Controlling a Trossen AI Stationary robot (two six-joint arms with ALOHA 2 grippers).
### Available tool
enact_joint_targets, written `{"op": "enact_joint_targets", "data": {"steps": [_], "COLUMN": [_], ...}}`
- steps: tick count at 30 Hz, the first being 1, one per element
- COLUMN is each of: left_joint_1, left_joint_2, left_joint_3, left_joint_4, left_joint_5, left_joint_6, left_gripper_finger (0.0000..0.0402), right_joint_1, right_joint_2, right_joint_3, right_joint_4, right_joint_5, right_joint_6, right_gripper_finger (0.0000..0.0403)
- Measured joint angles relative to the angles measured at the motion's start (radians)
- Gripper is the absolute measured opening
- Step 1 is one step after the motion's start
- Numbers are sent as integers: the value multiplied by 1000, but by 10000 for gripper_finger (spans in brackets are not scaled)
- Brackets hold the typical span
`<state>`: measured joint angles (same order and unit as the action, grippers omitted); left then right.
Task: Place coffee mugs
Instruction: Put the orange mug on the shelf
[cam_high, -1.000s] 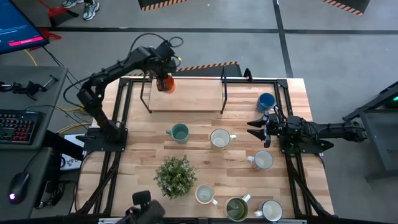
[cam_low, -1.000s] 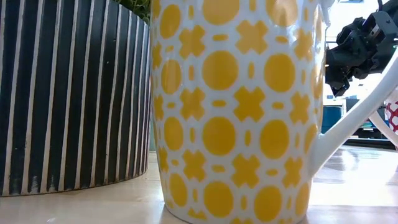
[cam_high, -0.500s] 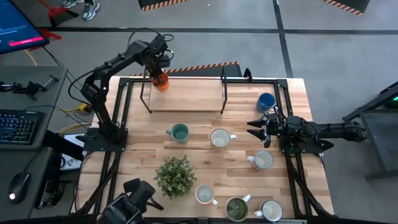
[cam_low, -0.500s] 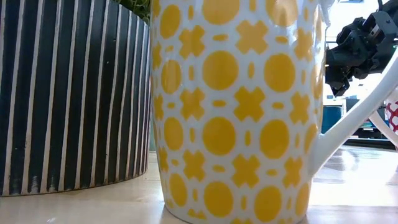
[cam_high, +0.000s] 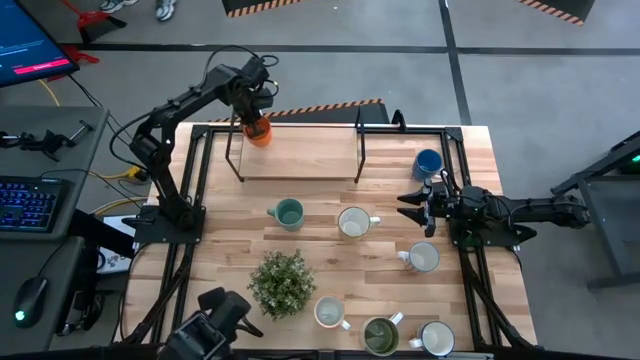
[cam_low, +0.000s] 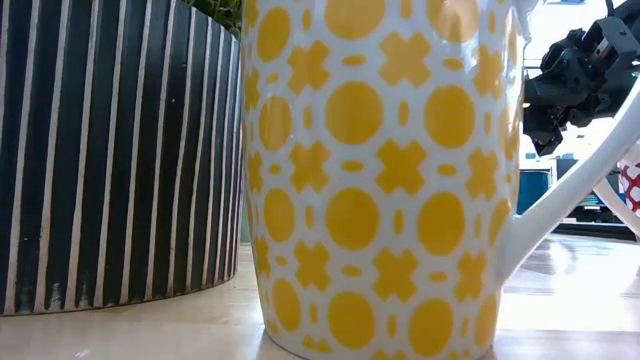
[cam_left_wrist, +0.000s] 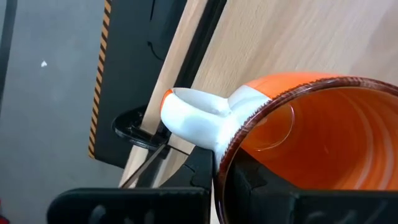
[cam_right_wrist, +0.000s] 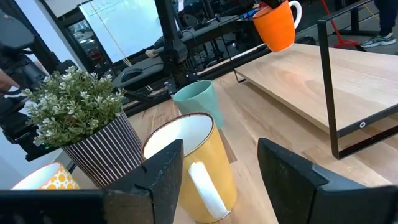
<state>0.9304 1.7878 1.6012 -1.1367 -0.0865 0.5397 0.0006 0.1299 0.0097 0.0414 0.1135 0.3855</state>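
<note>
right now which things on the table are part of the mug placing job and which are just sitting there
Part of the job:
- orange ceramic mug, held in the shut left gripper over the raised wooden shelf
- blue mug
- teal mug
- olive-green mug
- three white mugs and one yellow mug, e.g.

Just sitting there:
- bushy green potted plant
- open right gripper, waiting

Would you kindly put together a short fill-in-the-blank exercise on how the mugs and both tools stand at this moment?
1. The left tool is shut on the round ______ ceramic mug above the raised wooden shelf's far left corner.
2. The right tool, near the table's right edge, has its fingers ______.
3. The small round blue ceramic mug stands on the table to the ______ of the shelf.
4. The bushy green potted plant sits in a ______ pot.

Missing words: orange; open; right; striped
</note>
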Motion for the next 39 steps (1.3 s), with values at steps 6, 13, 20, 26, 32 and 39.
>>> {"op": "enact_joint_targets", "data": {"steps": [6,13,20,26,32,39], "left_joint_1": [-6,-8,-29,-32,-47,-49], "left_joint_2": [0,0,6,19,65,67], "left_joint_3": [0,-1,-1,-1,-1,0], "left_joint_4": [2,15,24,38,39,37], "left_joint_5": [-1,-1,-7,-10,-15,-3], "left_joint_6": [0,-60,-19,-75,-51,-34], "left_gripper_finger": [4,4,4,4,4,5], "right_joint_1": [0,0,0,0,0,0], "right_joint_2": [0,0,0,0,0,0], "right_joint_3": [0,0,0,0,0,0], "right_joint_4": [0,0,0,0,0,0], "right_joint_5": [0,0,0,0,0,0], "right_joint_6": [0,0,0,-1,-1,-1], "right_gripper_finger": [193,193,193,193,193,193]}}
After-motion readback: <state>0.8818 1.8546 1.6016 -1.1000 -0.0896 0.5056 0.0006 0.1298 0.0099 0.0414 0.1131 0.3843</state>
